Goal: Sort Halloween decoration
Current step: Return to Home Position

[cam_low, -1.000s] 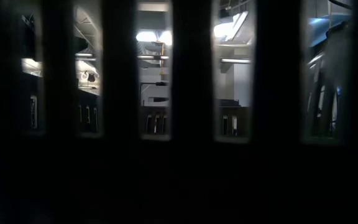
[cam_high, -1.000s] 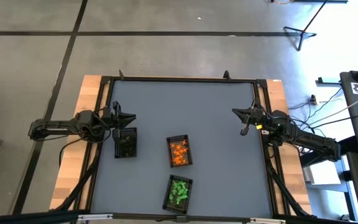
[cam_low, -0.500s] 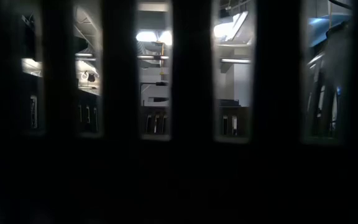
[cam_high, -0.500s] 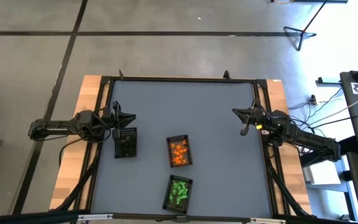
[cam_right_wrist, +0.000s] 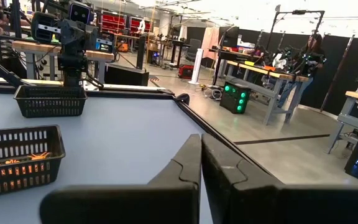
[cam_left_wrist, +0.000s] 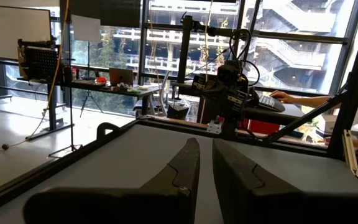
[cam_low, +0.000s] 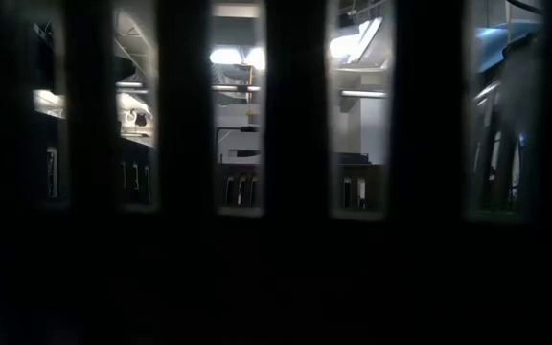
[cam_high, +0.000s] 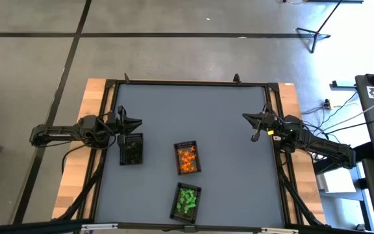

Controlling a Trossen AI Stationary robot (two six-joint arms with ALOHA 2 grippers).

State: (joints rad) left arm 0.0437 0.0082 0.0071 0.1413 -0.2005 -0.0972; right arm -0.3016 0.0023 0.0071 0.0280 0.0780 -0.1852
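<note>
The Halloween decoration lies in three small dark mesh trays on the grey table. Black pieces fill the tray (cam_high: 130, 149) at the left, orange pieces (cam_high: 187, 158) the middle tray, and green pieces (cam_high: 187, 200) the tray by the near edge. My left gripper (cam_high: 139, 121) hovers at the table's left edge, just beyond the black tray, pointing level toward the right. Its fingers (cam_left_wrist: 191, 163) stand almost together with nothing between them. My right gripper (cam_high: 245, 117) hovers at the right edge, pointing left, shut and empty (cam_right_wrist: 201, 142).
A dark frame (cam_high: 187, 82) rims the table. Bare grey surface (cam_high: 193, 110) spans the far half between the arms. Dark upright bars (cam_low: 290, 105) fill the low view. A person's hand (cam_left_wrist: 284, 96) rests at a desk beyond the table's right side.
</note>
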